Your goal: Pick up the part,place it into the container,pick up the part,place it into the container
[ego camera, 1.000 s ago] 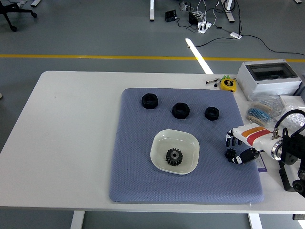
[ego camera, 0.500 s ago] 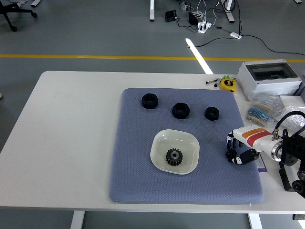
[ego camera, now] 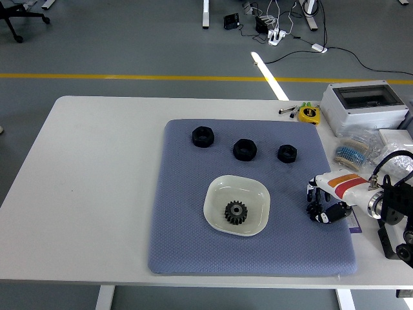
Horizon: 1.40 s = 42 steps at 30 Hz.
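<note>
A white dish (ego camera: 253, 194) sits in the middle of the blue-grey mat (ego camera: 187, 213) and holds a black gear (ego camera: 235, 212). My right hand (ego camera: 321, 208) rests low on the mat's right edge. Its fingers and thumb are curled around a second small black gear (ego camera: 315, 212), which still sits on the mat and is mostly hidden by the fingers. Three black nut-like parts (ego camera: 202, 136) (ego camera: 244, 149) (ego camera: 287, 153) lie in a row at the back of the mat. My left arm is out of view.
A grey box with a clear lid (ego camera: 364, 106), a yellow tape measure (ego camera: 309, 114) and a bag of small parts (ego camera: 352, 154) lie at the table's right, behind my right arm. The white table (ego camera: 97, 168) extends left of the mat.
My right hand's fingers have closed in further around the small gear at the mat's right edge. The hand has dropped slightly. Nothing else has moved.
</note>
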{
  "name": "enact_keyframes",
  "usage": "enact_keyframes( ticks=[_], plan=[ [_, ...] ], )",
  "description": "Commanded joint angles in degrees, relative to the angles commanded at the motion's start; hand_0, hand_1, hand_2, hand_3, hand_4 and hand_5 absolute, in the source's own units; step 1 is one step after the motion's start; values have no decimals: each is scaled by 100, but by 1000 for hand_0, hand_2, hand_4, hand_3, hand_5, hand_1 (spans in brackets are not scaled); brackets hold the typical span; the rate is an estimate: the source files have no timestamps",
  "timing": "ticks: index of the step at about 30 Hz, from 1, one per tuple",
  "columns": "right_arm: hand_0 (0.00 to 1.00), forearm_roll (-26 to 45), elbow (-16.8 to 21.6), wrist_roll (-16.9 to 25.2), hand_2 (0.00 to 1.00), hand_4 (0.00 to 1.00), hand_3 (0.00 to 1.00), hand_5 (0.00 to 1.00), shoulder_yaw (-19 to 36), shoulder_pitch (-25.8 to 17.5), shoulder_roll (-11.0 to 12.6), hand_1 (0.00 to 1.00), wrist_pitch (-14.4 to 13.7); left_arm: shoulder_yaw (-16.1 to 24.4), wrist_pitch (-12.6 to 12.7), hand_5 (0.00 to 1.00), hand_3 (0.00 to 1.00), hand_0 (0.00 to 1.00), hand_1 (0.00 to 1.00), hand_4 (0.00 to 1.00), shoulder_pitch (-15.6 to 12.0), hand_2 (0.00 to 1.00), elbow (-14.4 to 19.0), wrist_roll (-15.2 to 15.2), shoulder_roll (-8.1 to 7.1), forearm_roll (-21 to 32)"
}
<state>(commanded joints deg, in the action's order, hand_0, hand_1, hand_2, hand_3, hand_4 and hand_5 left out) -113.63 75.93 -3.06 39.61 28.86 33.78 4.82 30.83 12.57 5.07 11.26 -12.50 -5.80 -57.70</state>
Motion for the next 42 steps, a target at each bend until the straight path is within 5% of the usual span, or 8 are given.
enact_keyframes(
  ticks=[10,11,16,17,42],
  plan=[
    [67,101,8,-40,367,880,484,191,-28,-28,0,259,-19,18,-21,603,560,663,533,628,-3,556,1,-14,-4,-40],
    [3,114,13,-49,301,844,408,272,-30,-29,0,186,-29,24,-24,602,560,663,533,627,-3,557,1,-17,-4,-51],
    [3,168,21,-88,301,844,408,272,-58,-29,-5,186,-44,22,-34,602,560,663,533,627,-7,557,2,-21,-7,-52],
    [2,182,21,-98,237,829,347,312,-66,-29,-9,119,-46,25,-36,602,559,664,533,627,-8,557,1,-24,-7,-58],
    [2,270,194,-161,210,826,312,366,-2,-25,-1,90,-160,124,-111,607,561,665,534,627,-37,558,-3,-52,-24,-275]
  ],
)
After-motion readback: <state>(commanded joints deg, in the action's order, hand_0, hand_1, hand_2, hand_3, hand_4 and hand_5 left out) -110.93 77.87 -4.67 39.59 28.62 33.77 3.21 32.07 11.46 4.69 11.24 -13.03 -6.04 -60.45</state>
